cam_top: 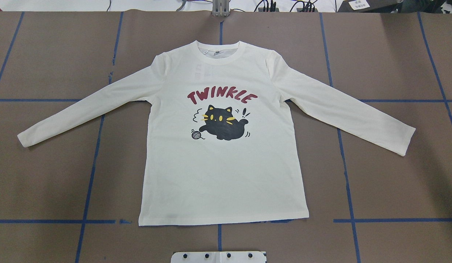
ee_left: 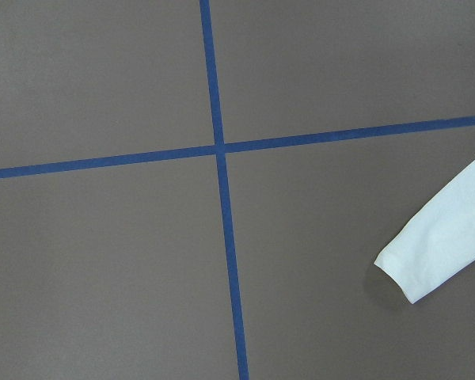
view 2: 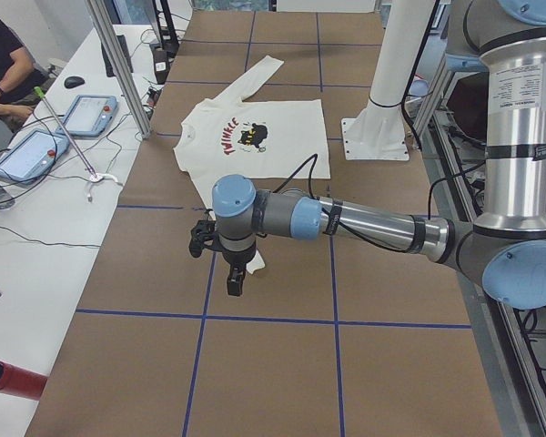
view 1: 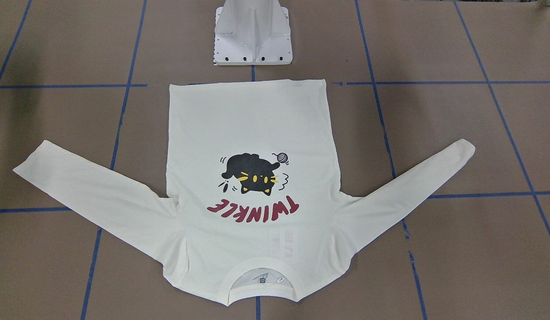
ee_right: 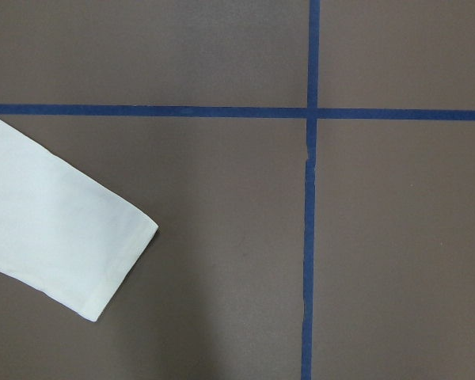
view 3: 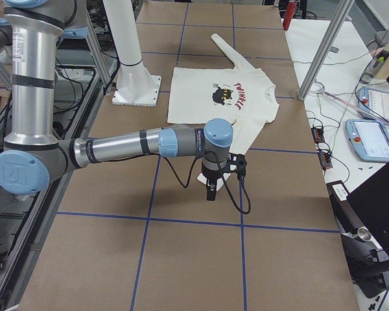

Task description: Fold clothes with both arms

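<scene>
The cream long-sleeved T-shirt (cam_top: 218, 175) lies flat on the brown table, print side up, both sleeves spread outward. Its collar points away from the robot and its hem lies near the pedestal. It also shows in the front view (view 1: 248, 120). My left gripper (view 2: 236, 286) hangs over the table beside the left sleeve's cuff (ee_left: 439, 249). My right gripper (view 3: 211, 192) hangs beside the right sleeve's cuff (ee_right: 63, 245). Both grippers show only in the side views, so I cannot tell whether they are open or shut. Neither wrist view shows fingers.
The white pedestal base (view 1: 253, 33) stands just behind the hem. Blue tape lines (cam_top: 91, 175) grid the table. Tablets (view 2: 27, 155) and cables lie on the side bench by a seated person. A red cylinder (view 2: 9, 378) lies at the bench's near end. Aluminium posts (view 2: 118, 64) stand at the table's edge.
</scene>
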`<state>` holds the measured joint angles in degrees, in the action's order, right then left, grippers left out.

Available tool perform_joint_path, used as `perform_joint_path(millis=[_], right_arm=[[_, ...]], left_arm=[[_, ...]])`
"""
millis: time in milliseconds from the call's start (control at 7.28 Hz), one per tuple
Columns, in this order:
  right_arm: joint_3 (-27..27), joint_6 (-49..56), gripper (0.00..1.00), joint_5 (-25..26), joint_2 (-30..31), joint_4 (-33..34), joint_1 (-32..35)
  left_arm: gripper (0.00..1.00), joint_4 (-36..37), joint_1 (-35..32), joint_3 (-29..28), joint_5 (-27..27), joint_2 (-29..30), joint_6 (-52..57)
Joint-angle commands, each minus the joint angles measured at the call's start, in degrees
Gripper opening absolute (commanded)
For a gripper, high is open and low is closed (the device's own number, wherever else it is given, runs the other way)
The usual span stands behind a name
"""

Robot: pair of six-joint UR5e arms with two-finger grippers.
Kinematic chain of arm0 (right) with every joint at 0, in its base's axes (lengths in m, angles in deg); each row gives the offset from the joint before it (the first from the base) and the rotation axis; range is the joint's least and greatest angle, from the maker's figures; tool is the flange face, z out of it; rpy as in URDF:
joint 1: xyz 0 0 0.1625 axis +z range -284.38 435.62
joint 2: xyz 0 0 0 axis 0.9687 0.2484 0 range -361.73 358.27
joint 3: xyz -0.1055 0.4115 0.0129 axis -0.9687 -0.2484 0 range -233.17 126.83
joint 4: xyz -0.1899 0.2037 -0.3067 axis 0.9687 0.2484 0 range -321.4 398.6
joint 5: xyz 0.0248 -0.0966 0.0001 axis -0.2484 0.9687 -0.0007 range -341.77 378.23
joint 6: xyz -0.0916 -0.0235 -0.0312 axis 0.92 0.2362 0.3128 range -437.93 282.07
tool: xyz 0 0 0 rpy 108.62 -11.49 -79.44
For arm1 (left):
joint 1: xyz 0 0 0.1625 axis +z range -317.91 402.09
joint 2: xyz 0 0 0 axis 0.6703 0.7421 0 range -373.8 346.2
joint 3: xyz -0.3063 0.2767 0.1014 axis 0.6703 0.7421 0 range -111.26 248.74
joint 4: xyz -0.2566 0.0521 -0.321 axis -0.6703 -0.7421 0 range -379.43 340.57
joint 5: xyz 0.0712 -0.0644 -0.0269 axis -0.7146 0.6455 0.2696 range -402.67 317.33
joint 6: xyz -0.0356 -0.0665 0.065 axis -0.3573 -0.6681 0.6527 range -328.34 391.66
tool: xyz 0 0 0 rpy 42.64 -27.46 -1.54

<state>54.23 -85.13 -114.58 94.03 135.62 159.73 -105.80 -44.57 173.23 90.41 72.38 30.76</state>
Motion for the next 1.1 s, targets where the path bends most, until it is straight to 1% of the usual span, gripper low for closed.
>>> perform_joint_path(millis=[0, 137, 275, 412, 550, 687, 824, 962], right_arm=[[-0.3, -0.6, 1.0, -0.2, 0.4, 0.1, 0.0], [-0.3, -0.4, 1.0, -0.3, 0.5, -0.1, 0.0], [-0.5, -0.4, 1.0, -0.3, 0.2, 0.0, -0.3], [-0.5, -0.6, 1.0, -1.2, 0.0, 0.0, -1.2], [-0.6, -0.7, 1.0, -1.4, -0.1, -2.3, -3.8], [-3.0, -2.2, 1.0, -1.4, 0.0, -8.4, -7.1], [-6.1, -7.3, 1.0, -1.2, 0.0, -15.3, -11.1], [-10.1, -14.5, 0.99, -1.3, -0.1, -24.2, -13.8]], left_arm=[[1.0, 0.0, 0.1, 0.1, 0.0, 0.5, -0.1], [1.0, -0.1, 0.2, 0.5, 0.0, 0.6, 0.0], [1.0, -0.5, 0.3, -0.6, -0.1, 0.8, -0.5], [1.0, -1.0, 0.3, 0.5, 0.2, 0.8, -0.7], [1.0, -2.8, 0.3, 1.6, 2.2, 1.1, -1.4], [1.0, -6.1, 0.6, 2.9, 6.4, 0.7, -2.2], [1.0, -6.6, 0.6, 3.1, 7.6, 0.5, -4.4], [1.0, -6.9, 0.6, 3.3, 8.0, 0.5, -4.6]])
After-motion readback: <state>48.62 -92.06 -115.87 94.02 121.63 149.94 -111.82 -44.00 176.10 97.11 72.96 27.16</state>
